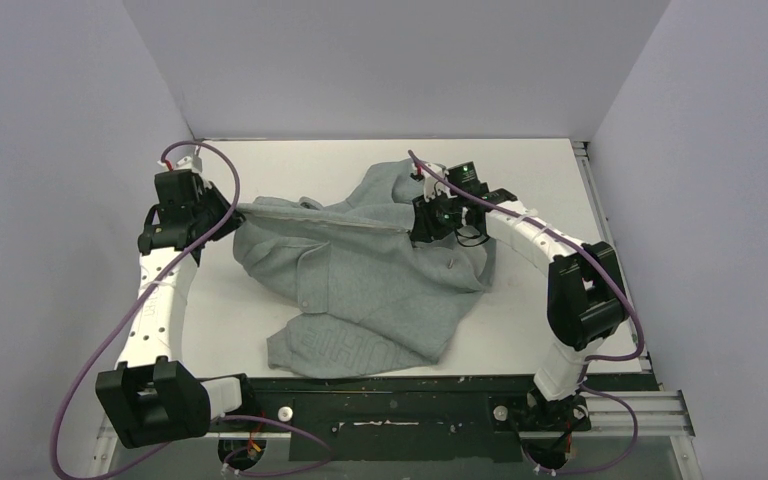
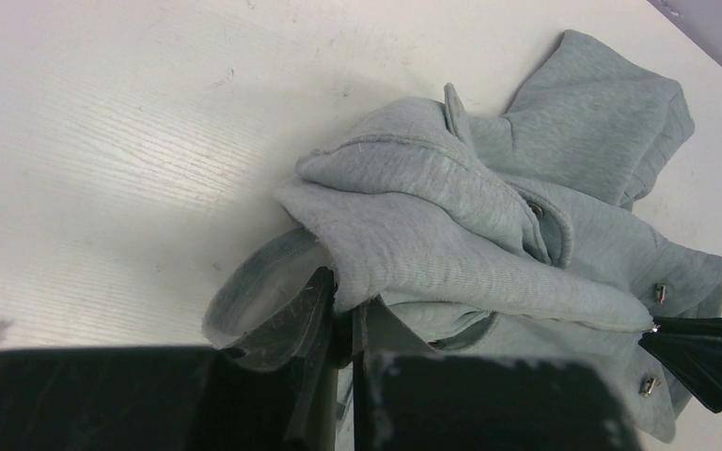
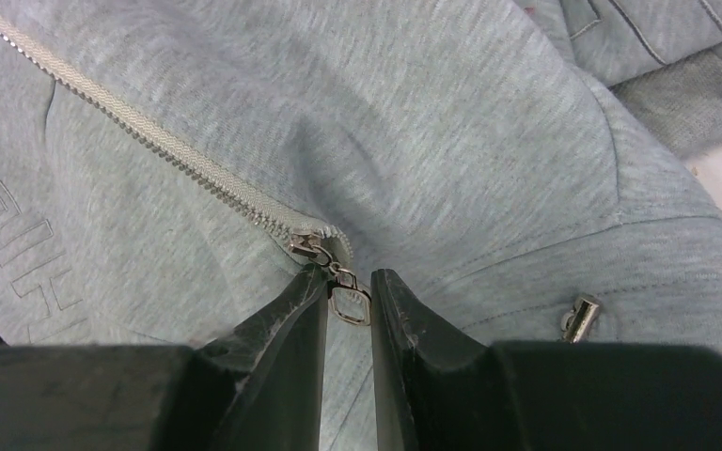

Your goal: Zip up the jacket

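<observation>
On the bench (image 1: 290, 160), jacket (image 1: 360, 285) is soft, floppy; left claw (image 2: 343, 305) clamps its edge, right claw (image 3: 350, 299) pinches the pull (image 3: 350, 307). You grip there, tension the cloth.

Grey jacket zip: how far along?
Done: the pale zipper teeth read closed up to the slider. In hand: left gripper clamps an edge of the light grey sweatshirt-fabric jacket, right gripper pinches the metal ring pull. Left: can't tell whether any open zip remains past the slider.

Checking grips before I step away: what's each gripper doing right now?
Left gripper: closed, holding the jacket edge.
Right gripper: closed on the zipper pull.
</observation>
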You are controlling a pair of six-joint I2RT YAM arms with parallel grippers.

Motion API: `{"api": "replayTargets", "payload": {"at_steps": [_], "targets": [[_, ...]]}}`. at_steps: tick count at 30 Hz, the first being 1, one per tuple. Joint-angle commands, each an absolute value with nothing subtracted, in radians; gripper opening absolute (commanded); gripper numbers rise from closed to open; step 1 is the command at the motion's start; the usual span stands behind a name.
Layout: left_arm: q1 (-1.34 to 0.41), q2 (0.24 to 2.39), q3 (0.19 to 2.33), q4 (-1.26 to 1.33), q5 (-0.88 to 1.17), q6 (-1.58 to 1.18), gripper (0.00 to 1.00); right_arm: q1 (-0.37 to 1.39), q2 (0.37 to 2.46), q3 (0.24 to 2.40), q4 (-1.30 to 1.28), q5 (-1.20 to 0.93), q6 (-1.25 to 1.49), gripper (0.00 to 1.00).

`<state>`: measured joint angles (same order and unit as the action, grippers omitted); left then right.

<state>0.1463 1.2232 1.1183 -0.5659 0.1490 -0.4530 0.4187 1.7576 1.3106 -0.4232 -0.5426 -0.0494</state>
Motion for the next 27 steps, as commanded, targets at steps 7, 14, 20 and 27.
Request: {"api": "replayTargets", "payload": {"at_steps": [7,14,20,27], "targets": [[0.184,1.186,1.212,-0.506,-0.052,-0.471,0.00,0.365,1.749,1.297,-0.552,-0.380,-0.001,0.00],[0.189,1.166,1.266,-0.509,-0.100,-0.486,0.00,0.352,1.677,1.294,-0.586,-0.411,0.040,0.00],[0.190,1.170,1.286,-0.520,-0.109,-0.483,0.00,0.351,1.665,1.311,-0.667,-0.348,0.038,0.00],[0.190,1.179,1.311,-0.509,-0.075,-0.487,0.00,0.349,1.634,1.314,-0.672,-0.341,0.048,0.00]]}}
